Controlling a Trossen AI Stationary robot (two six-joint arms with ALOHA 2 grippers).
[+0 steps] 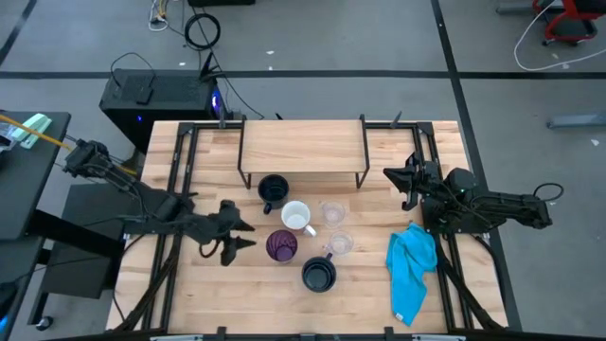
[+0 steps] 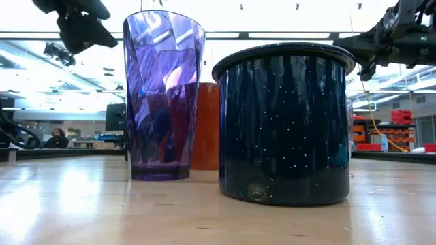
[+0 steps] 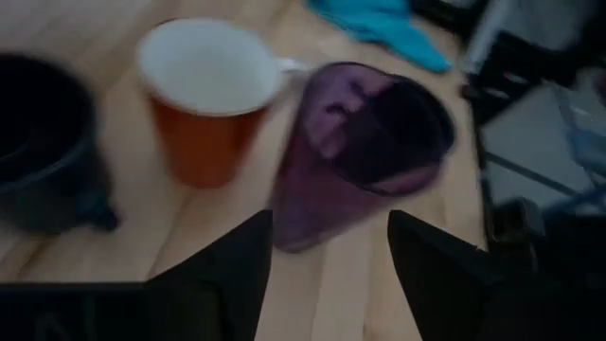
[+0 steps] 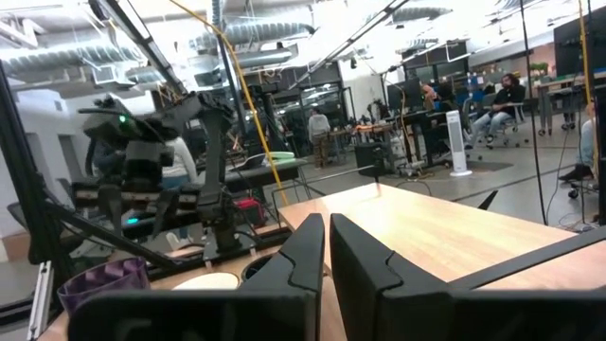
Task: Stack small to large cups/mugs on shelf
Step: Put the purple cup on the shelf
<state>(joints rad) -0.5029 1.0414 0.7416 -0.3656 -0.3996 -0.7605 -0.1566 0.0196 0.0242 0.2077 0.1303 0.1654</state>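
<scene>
The purple tumbler (image 1: 281, 245) stands upright on the table, with the white-and-orange mug (image 1: 296, 217) just beyond it. One dark mug (image 1: 318, 275) stands near the front, another (image 1: 273, 188) by the shelf (image 1: 303, 152). Two clear glasses (image 1: 332, 212) (image 1: 340, 243) stand to the right. My left gripper (image 1: 248, 234) is open, just left of the tumbler. In the left wrist view the tumbler (image 3: 365, 142) shows ahead of the open gripper (image 3: 329, 227), untouched. My right gripper (image 1: 388, 175) is shut and empty, raised right of the shelf.
A blue cloth (image 1: 412, 270) lies at the table's right front. The shelf's black legs (image 1: 240, 175) stand close to the far dark mug. In the low view the near dark mug (image 2: 285, 122) and the tumbler (image 2: 163, 95) stand side by side. People sit in the room beyond.
</scene>
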